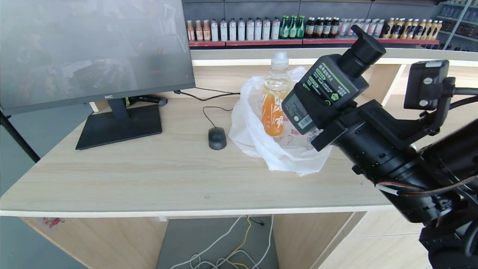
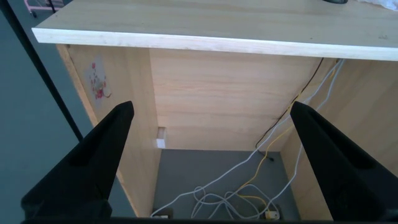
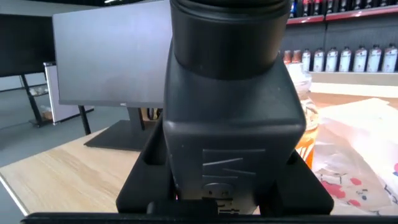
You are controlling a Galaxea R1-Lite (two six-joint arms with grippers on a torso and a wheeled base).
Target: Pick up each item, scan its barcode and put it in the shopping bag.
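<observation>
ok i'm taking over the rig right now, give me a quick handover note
Left gripper: open, empty, held low in front of the table, facing the space under it.
Right gripper: shut on the dark bottle, held tilted in the air next to the shopping bag, with its barcode towards the head camera.
Done: the orange drink bottle stands upright inside the bag, at the table's right.
Left: put the dark bottle in the bag. I cannot tell whether it has been scanned, so scan it first if unsure.
</observation>
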